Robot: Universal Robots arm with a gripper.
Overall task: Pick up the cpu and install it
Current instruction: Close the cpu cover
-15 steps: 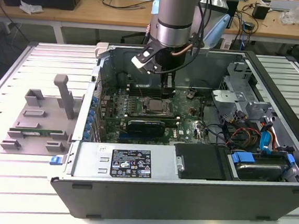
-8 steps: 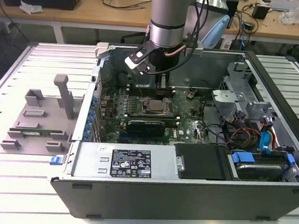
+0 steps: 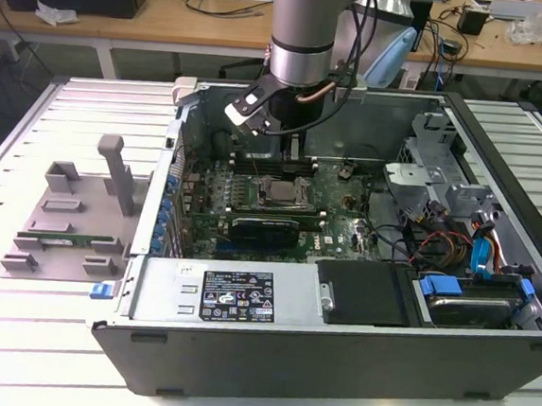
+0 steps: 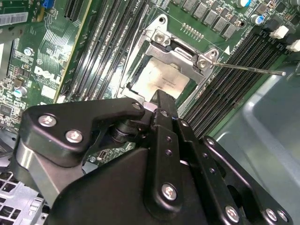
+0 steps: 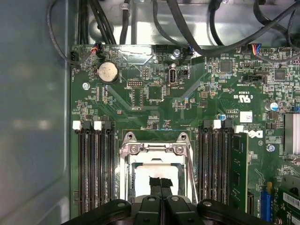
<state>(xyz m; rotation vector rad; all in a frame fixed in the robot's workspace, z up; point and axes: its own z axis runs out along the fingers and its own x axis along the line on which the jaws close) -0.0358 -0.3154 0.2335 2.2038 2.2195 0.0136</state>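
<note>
**Jaws.** Closed, tips side by side with no more than a hairline between them, and nothing held. The gripper (image 5: 161,183) points down into the case (image 3: 352,362), with its tips over the middle of the cpu (image 5: 142,177). They do not touch the top plate; they are clear above it.

**Cpu.** It lies flat in the socket opening, pale face up, ringed by the frame (image 5: 154,149). Full seating cannot be verified. The lever (image 4: 248,68) juts clear of the frame over the neighbouring slots (image 5: 93,173), which suggests the socket is not latched.

**Risks, as judged:**
- Downward load through the narrow closed tips would land on one small patch. If the cpu sits slightly skewed, that load could rock it and damage the contacts beneath.
- Any sideways drift while the tips bear on the plate could drag the cpu against the frame edge, since nothing appears to clamp it.
- The frame stands close around the cpu, so a tilted or off-centre lift could catch its rim.
- The free lever lies within reach of the gripper's wide body. A snag could bend it or jolt the frame.
- Slots flank the frame on both sides, and the board (image 5: 154,89) components nearby leave little margin.
</note>
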